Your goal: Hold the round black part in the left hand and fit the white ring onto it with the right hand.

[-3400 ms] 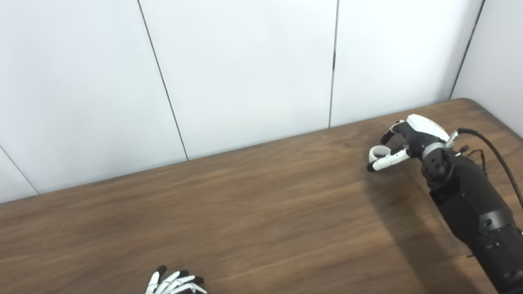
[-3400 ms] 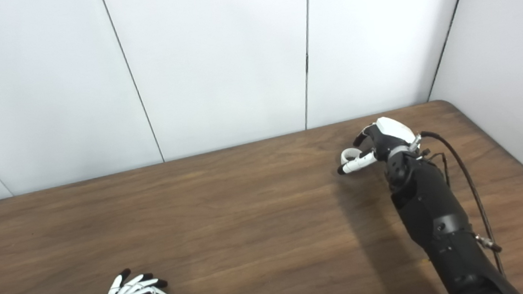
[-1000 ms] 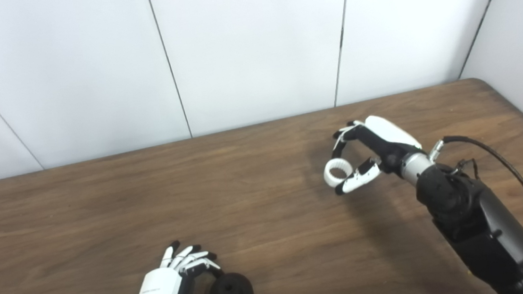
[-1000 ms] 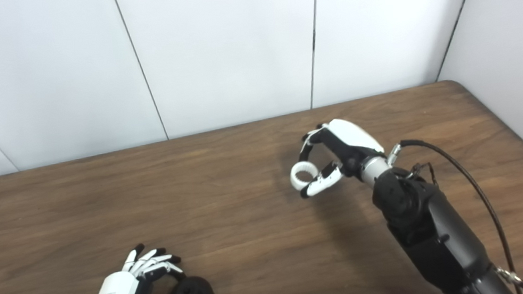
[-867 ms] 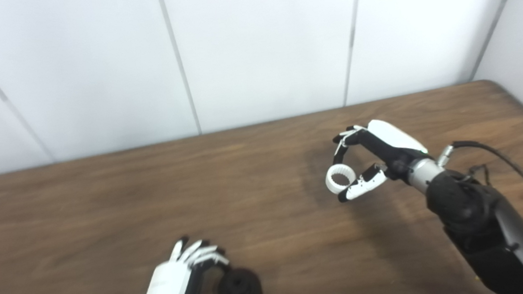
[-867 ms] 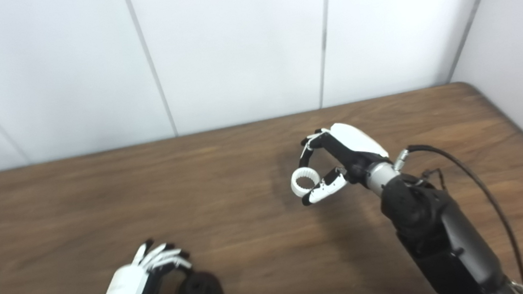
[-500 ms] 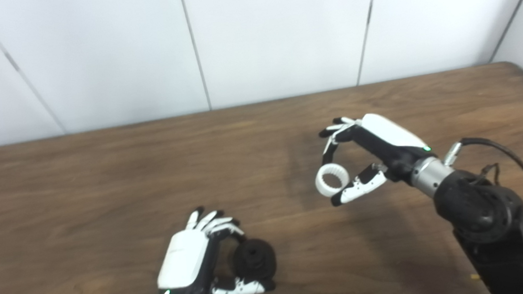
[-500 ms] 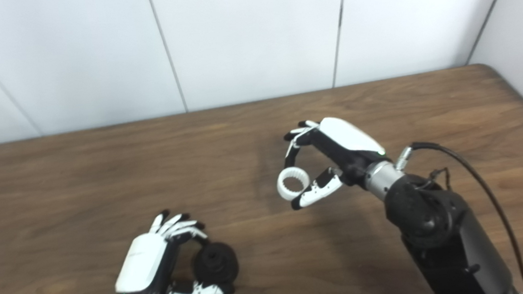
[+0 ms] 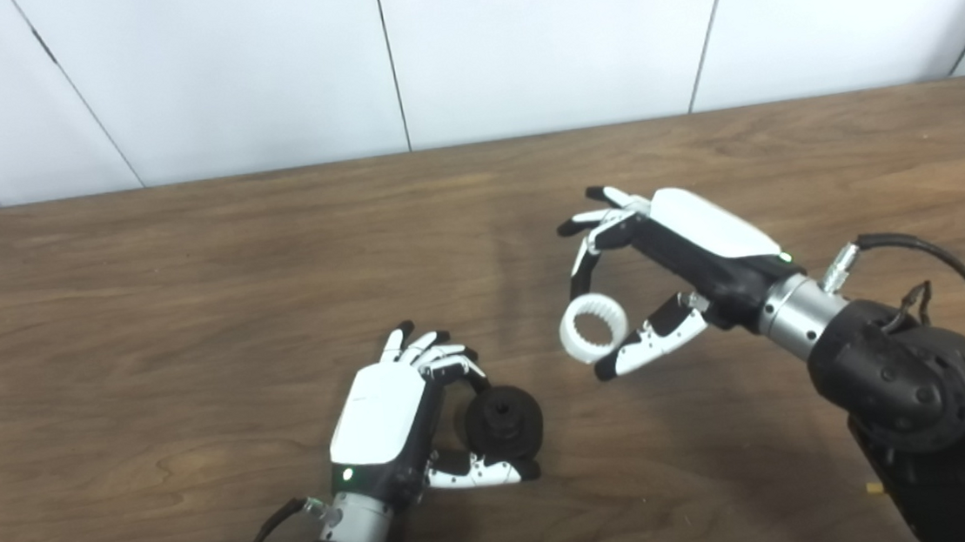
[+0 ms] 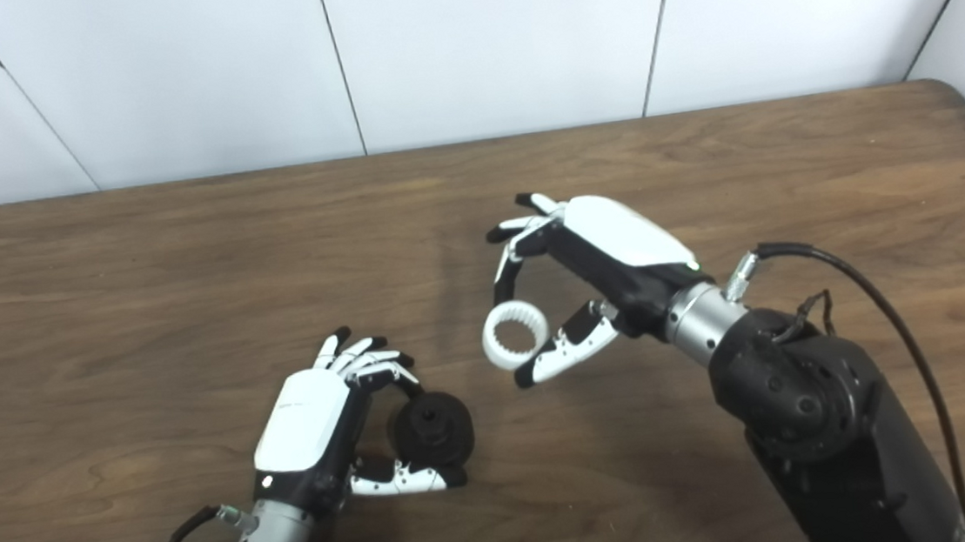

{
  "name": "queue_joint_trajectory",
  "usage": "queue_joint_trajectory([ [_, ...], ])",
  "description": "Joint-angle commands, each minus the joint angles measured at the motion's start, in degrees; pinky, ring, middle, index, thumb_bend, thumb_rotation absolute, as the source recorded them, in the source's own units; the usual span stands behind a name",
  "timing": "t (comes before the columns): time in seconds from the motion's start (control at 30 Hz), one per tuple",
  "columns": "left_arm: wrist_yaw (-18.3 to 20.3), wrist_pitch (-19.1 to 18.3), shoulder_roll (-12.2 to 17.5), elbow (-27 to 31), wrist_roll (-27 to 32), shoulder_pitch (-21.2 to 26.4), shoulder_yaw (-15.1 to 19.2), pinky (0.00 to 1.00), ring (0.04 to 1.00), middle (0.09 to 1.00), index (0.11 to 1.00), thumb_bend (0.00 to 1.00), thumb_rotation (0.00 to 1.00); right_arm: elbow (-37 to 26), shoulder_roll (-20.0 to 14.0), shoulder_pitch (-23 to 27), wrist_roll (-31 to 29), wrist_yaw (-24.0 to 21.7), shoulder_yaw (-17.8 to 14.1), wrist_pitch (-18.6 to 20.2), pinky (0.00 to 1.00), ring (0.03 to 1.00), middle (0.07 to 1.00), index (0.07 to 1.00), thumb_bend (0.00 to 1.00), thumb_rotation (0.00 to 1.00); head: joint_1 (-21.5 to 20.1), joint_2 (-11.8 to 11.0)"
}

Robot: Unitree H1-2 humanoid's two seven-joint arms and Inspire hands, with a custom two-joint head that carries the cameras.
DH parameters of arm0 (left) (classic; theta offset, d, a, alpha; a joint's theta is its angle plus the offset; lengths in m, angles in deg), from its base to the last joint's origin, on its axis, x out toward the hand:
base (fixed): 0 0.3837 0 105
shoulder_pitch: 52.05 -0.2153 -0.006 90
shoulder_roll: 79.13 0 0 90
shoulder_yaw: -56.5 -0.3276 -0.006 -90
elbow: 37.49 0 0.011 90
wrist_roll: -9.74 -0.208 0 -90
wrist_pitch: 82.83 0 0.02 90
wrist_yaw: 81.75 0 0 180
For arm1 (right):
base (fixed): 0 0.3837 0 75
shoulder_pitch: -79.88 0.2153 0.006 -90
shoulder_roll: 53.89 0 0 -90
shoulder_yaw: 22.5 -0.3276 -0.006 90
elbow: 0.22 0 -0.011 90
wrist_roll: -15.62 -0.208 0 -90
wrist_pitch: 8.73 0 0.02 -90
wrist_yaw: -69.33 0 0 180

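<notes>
My right hand [image 9: 674,267] pinches the white ring [image 9: 594,328]. My left hand [image 9: 390,414] grips the round black part [image 9: 504,420]. That part lies at seven o'clock from the ring, near but apart.

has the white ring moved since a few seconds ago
Yes. The right hand has carried the white ring from near the table's far right corner toward the round black part.

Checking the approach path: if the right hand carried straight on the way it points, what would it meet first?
Probably nothing near; the right hand with its white ring points to the far left over bare table, though depth is unclear.
</notes>
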Motion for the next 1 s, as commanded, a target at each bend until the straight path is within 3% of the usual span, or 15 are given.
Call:
queue_joint_trajectory([
  [0.0, -0.3, -0.2, -0.2, -0.1, -1.2, 1.0, -0.3, 1.0, 0.879, 0.759, 0.482, 0.53, 0.06, -2.8, 0.7, 2.5, 0.7, -0.6, -0.2, 0.1, 1.0, 1.0, 0.864, 0.483, 0.52, 0.14, 0.2, 0.3],
  [0.6, 0.6, -1.6, -0.7, 0.6, -1.1, 1.6, -0.7, 1.0, 0.879, 0.755, 0.483, 0.52, 0.06, -1.0, 4.2, 3.5, 2.9, -2.9, 5.5, -0.7, 1.0, 1.0, 0.862, 0.483, 0.52, 0.14, 0.1, 1.5],
  [0.97, 0.9, -2.6, -0.8, 0.9, -1.6, 1.9, -1.1, 1.0, 0.88, 0.757, 0.483, 0.52, 0.06, 1.8, 4.4, 2.4, 4.4, -1.3, 7.5, -3.3, 1.0, 0.996, 0.859, 0.483, 0.52, 0.14, 0.4, 1.7],
])
